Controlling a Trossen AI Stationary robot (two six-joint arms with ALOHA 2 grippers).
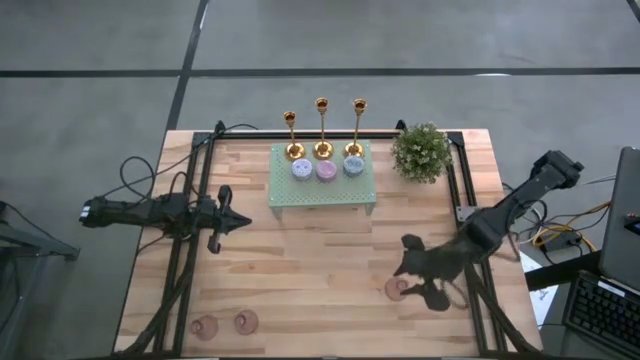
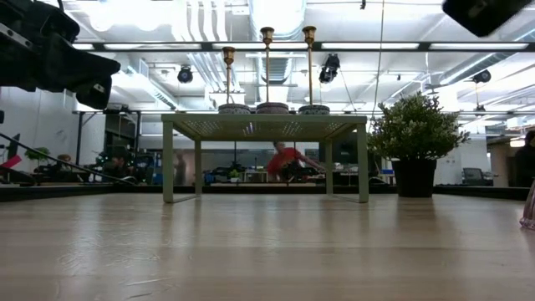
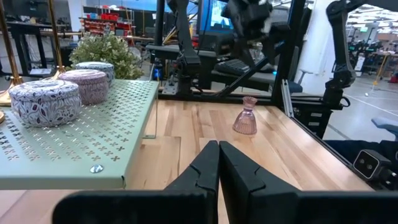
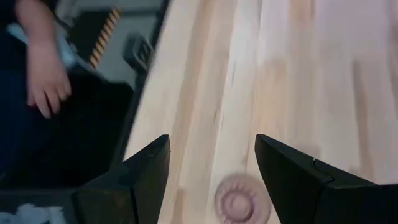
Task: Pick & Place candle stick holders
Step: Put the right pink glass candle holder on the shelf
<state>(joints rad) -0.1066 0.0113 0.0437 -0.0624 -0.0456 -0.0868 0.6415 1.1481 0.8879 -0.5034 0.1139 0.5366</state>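
The candlesticks (image 1: 322,125) were gold, the stand (image 1: 322,185) pale green with cross-shaped holes, the tins (image 3: 45,102) lilac with a leafy print, the cup (image 3: 246,116) pink, the counter (image 1: 300,260) light wood.

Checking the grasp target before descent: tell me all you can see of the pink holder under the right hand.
The pink holder is a small, translucent pink piece with a glassy look: a flared round base, a narrow waist and a small cup on top. It stands upright on the bare wood of the table, near the front right, apart from the stand. The right hand hovers above it, open, fingers either side and not touching. Only the tabletop touches it.
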